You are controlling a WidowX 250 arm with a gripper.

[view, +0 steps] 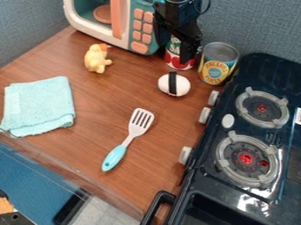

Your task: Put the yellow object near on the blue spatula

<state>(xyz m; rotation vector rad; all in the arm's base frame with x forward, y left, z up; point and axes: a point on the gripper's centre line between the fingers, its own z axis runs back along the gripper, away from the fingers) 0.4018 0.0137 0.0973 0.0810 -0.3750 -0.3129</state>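
The black gripper (175,49) hangs at the top of the view, in front of the microwave's right edge and the red can, with its fingers apart and nothing between them. A small yellow toy figure (96,59) with an orange tip stands on the wooden surface, well left of the gripper. The spatula (128,139) lies flat near the middle, its grey slotted head pointing up and right and its light blue handle towards the lower left. Toy and spatula are apart.
A toy microwave (99,25) stands behind the yellow toy. A red can (179,59), a pineapple can (217,63) and a white egg-shaped piece with a black band (174,84) sit right of centre. A light blue cloth (38,106) lies left; a dark stove (253,132) fills the right.
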